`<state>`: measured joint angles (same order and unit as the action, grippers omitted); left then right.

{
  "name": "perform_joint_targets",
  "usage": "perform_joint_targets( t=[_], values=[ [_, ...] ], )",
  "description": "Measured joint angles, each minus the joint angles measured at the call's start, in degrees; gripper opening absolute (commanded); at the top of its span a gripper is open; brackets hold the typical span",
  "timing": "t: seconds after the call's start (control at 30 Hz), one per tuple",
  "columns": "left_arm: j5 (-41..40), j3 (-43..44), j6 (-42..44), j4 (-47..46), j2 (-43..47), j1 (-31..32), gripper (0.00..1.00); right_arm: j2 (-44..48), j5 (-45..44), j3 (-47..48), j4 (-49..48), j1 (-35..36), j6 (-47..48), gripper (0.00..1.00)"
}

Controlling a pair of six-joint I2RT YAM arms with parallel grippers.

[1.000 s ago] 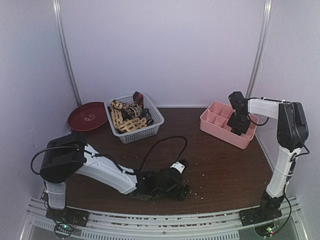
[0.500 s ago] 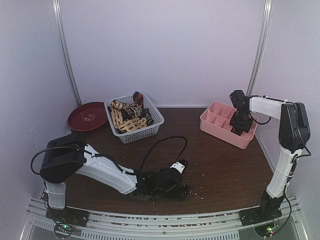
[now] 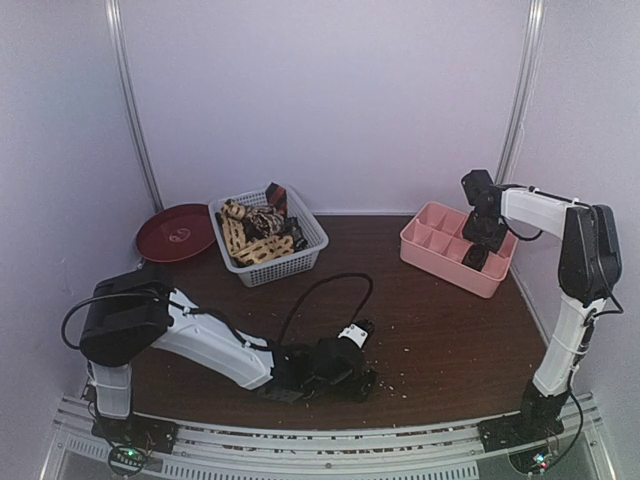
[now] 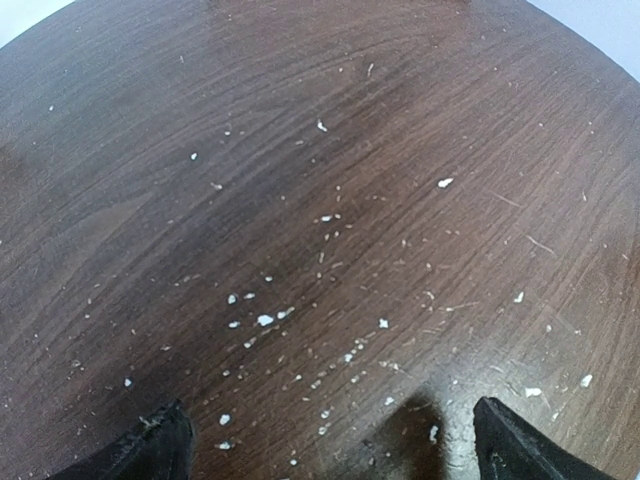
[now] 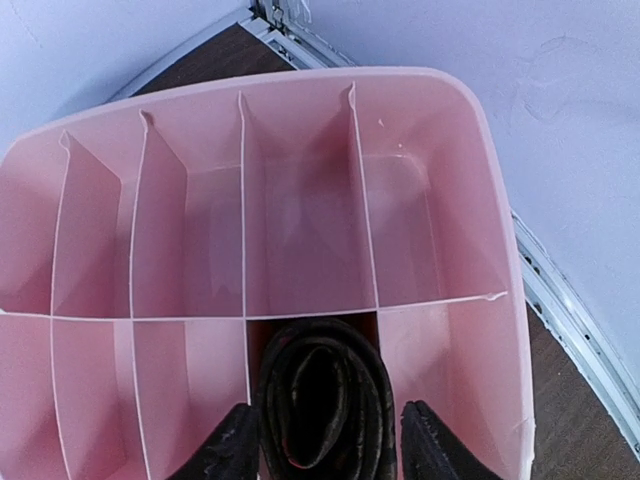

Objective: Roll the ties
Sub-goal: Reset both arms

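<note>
One dark rolled tie (image 5: 322, 400) is sitting upright on its coil inside the pink tray (image 5: 440, 230), in one of the near-row compartments as the right wrist view shows it, an inner one with dividers on both sides. The right tool (image 5: 325, 432) hangs right over it with a finger on either side of the roll. The jaws look spread a bit wider than the roll, so I'd call it released rather than squeezing. The other ties (image 3: 258, 228), tan patterned ones and dark ones, are heaped in the white basket (image 3: 285, 268) at the back left of the surface (image 4: 330, 150), well apart from the tray. Just left of the basket there's a red plate (image 3: 175, 232). The left tool (image 4: 330, 450) is down low near the front edge, jaws wide apart with nothing between them, just bare wood scattered with white specks (image 4: 262, 320).
</note>
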<state>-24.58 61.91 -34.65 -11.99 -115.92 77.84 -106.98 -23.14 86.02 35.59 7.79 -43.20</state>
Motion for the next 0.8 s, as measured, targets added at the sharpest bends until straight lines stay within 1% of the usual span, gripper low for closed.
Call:
perform_joint_targets(
  t=[0.07,0.27,0.4,0.8],
  values=[
    [-0.13,0.0,0.0,0.02,0.0,0.0,0.98,0.0,-0.52,-0.09,-1.29,-0.15,0.44,0.42],
    [-1.01,0.0,0.02,0.07,0.0,0.0,0.98,0.0,-1.57,-1.22,-4.2,-0.72,1.51,0.33],
    [-1.2,0.0,0.02,0.07,0.0,0.0,0.98,-0.02,-1.81,-2.1,-5.46,-1.44,2.49,0.24],
    [-1.22,0.35,0.04,0.13,-0.02,0.0,0.98,-0.48,0.39,-4.68,-9.33,-3.69,4.5,0.21]
  ],
)
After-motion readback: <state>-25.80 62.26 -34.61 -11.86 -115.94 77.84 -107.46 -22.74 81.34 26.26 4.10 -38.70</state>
